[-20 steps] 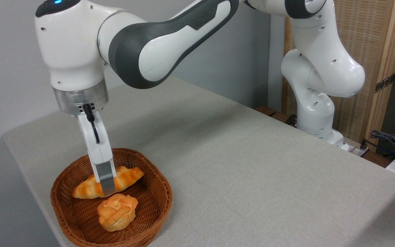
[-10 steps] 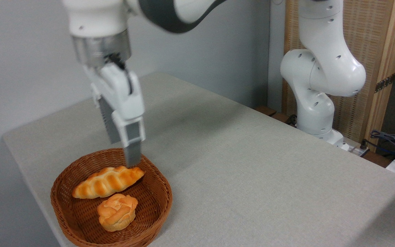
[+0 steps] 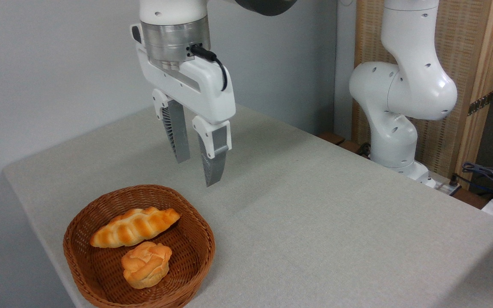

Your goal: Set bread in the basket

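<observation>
The arm is up and away now: a second ago the tool (image 3: 197, 164) was down inside the basket (image 3: 197, 252), and here it hangs in the upper middle of the frame, above the desk (image 3: 315, 214), fingers parted and empty. That reads as job done (a clean retreat). The bread (image 3: 146, 264) sits in the basket's near half, lower left, just beside the braided loaf (image 3: 133, 226), knotted orange top up, pale base below.

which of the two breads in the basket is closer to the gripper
The long braided loaf: it lies at the back of the basket, nearer the raised gripper. The small round bun sits in front of it.
</observation>
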